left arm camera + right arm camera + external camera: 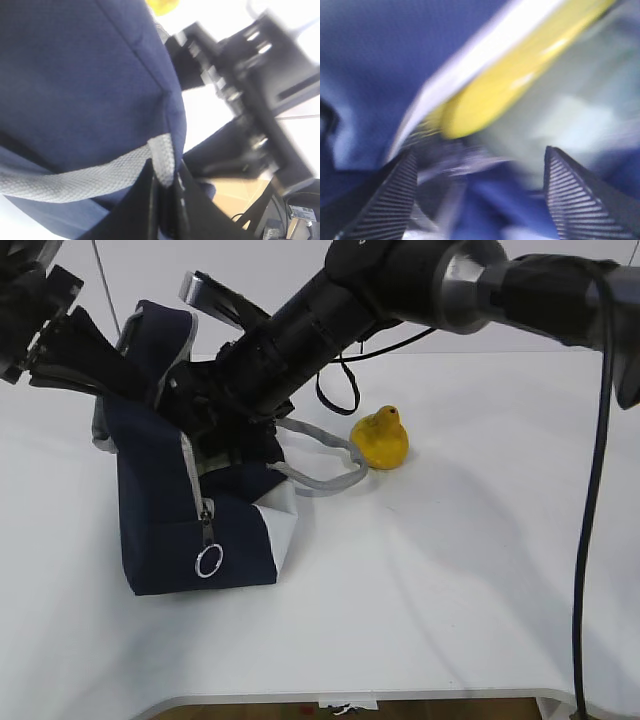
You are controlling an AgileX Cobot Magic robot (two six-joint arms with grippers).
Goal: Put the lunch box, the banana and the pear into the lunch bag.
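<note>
Here my left tool (165,200) pinches the lunch bag's (160,510) grey strap (75,180); my right tool (477,195) gapes inside, banana (520,75) beyond. Pear (381,439) sits on desk (450,570).

Right claw (477,195) hidden inside lunch bag (160,530); banana (520,75) blurred, cut off.

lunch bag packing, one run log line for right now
left tool: shut on grey strap | right tool: open inside lunch bag, banana just ahead | pear: on table
</note>
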